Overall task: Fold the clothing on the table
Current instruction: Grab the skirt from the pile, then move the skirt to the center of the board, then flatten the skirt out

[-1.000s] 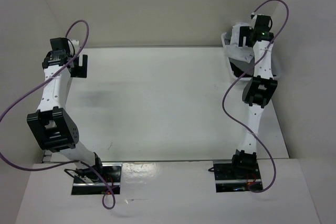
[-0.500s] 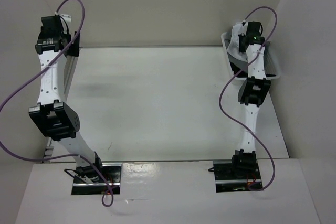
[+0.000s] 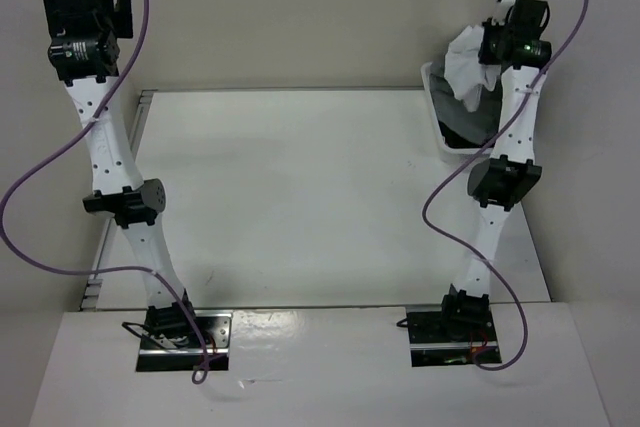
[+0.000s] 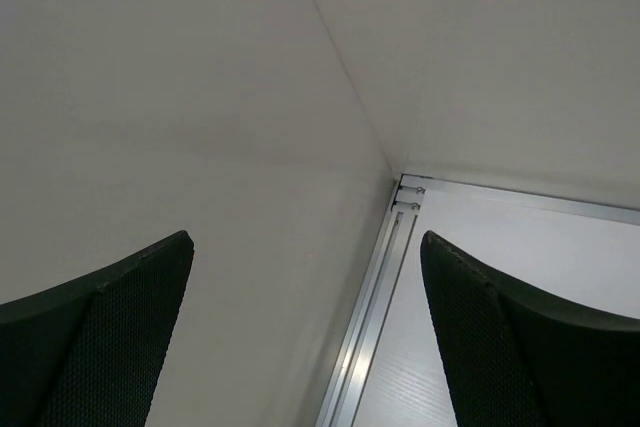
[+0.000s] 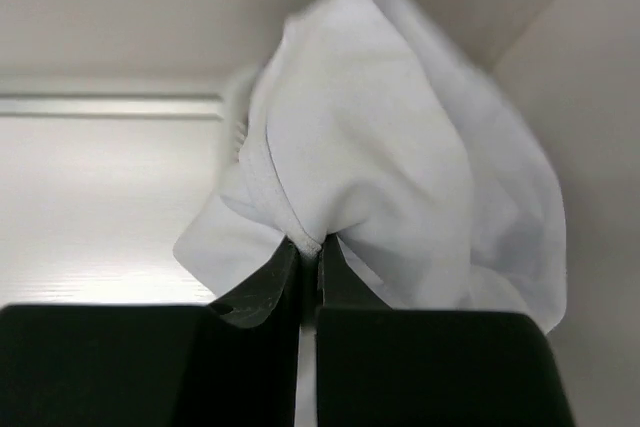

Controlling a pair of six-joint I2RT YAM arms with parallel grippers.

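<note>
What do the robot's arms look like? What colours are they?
The left arm and right arm are thin white tubes with chunky black joints. A purple cable loops along each. The left gripper and right gripper have flat black fingers.

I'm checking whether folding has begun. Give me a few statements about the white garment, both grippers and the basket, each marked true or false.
1. The right gripper is shut on the plain white thin fabric garment. True.
2. The garment lies spread flat on the large matte white tabletop. False: it hangs bunched from the right gripper, over the small white plastic basket at the far right.
3. The left gripper is open and holds nothing. True.
4. The left gripper pinches a corner of the garment. False: it is raised at the table's far left corner, well apart from it.
5. A grey garment lies in the basket. True.
</note>
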